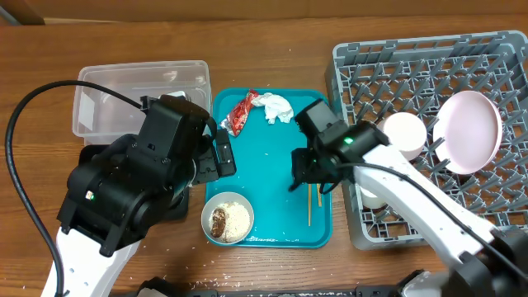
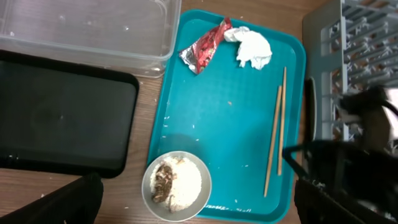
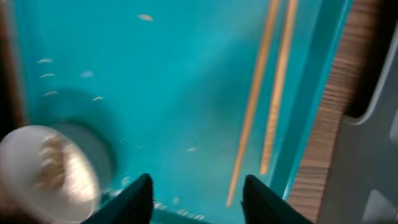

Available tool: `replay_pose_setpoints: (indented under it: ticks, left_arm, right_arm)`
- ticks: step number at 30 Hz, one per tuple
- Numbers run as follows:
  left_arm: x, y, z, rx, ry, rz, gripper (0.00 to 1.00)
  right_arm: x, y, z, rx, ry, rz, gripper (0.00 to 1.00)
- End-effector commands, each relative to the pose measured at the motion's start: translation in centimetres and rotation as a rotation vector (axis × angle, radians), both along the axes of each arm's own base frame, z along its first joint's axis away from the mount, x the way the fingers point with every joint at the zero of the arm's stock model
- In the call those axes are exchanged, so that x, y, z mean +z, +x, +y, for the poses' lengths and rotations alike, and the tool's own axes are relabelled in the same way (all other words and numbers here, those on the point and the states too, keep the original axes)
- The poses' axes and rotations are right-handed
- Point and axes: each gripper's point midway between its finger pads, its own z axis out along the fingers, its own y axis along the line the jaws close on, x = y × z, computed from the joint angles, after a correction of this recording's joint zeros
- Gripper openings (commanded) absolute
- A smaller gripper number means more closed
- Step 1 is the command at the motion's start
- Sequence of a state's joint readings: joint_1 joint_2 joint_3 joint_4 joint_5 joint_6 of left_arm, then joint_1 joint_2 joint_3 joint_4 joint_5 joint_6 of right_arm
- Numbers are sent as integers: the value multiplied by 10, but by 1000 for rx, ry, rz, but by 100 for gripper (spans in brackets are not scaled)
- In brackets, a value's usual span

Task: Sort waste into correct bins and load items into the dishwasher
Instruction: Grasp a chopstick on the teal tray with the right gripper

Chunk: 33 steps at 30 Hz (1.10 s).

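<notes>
Though the overhead view leaves its fingers unclear, the right gripper [image 3: 202, 202] shows them spread and empty in its wrist view, over the teal tray [image 3: 155, 74] beside the chopsticks [image 3: 264, 93]; the left gripper [image 1: 223, 157], also spread, hangs near the rice bowl [image 2: 146, 185] on that tray.

Crinkled red snack wrapper [image 1: 239, 113] and crumpled white tissue [image 1: 278, 107] touching, upper centre of the overhead frame. Round white bowl of white rice with brown bits [image 1: 228, 218] upright, lower centre. Two thin wooden chopsticks [image 2: 277, 137] nearly parallel, right of centre in the left wrist view. Clear rectangular plastic tub [image 1: 107, 107] upper left; shallow black rectangular tray [image 2: 62, 118] just below. Large grey plastic dish rack [image 1: 371, 62] at right, holding pale pink round plate [image 1: 469, 132] tilted on edge beside white round piece [image 1: 404, 132], possibly an upturned bowl.
</notes>
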State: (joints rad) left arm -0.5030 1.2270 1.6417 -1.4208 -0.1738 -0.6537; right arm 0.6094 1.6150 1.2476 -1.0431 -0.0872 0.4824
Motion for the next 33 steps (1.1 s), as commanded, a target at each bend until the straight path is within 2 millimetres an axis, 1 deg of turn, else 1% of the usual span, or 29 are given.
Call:
replay_pose_setpoints:
  ticks: [1,2,3,4,5,7,8,9,11,14,16,17,18,23,24,25,28,30,32,33]
  left_arm:
    - [4,-4,1,-42,15,-4,100]
    - [4,-5,3,-40,20,0,100]
    - [4,-6,4,-38,23,-1,100]
    - [5,-7,4,-38,22,-4,100]
    - [6,-8,5,-38,20,-9,100]
    - [9,-10,13,-17,45,-27,100]
    - [9,-10,16,-9,59,-29,100]
    - [10,-12,20,0,74,-31,100]
    - [10,-14,25,11,93,-33,100]
    - [10,-13,28,18,106,-34,100]
    - [10,-13,28,18,107,-34,100]
    - [10,-13,28,18,106,-34,100]
    - [10,-13,28,18,106,-34,100]
    - [10,-13,28,18,106,-33,100]
    - [10,-13,28,18,106,-33,100]
    - [10,-13,28,18,106,-33,100]
    - [10,-13,28,18,106,-33,100]
    - [10,-13,28,18,106,-33,100]
    - [10,-13,28,18,106,-33,100]
    - [10,-13,28,18,106,-33,100]
  right_arm:
    - [-25,13,-10,-27,-107,7,46]
    - [-34,14,-11,-27,-127,22,47]
    - [-43,21,-18,-35,-183,5,49]
    - [-46,25,-22,-41,-210,-9,51]
    - [-53,31,-25,-48,-230,-19,51]
    - [-67,34,-26,-36,-235,6,50]
    - [-69,34,-26,-36,-238,10,47]
    - [-76,33,-24,-21,-224,32,41]
    - [-86,31,-12,46,-173,63,31]
    - [-97,30,-15,34,-184,93,31]
    - [-97,31,-16,28,-177,96,27]
    - [-97,32,-16,29,-176,95,20]
    - [-97,31,-15,35,-175,95,18]
    - [-97,32,-13,59,-166,90,17]
    - [-97,33,-13,59,-164,87,14]
    - [-97,35,-12,59,-160,81,4]
    - [-96,35,-12,59,-160,81,4]
    - [-87,35,-12,59,-157,76,4]
    - [-64,40,-8,61,-132,34,4]
    - [-43,44,-5,66,-106,-8,4]
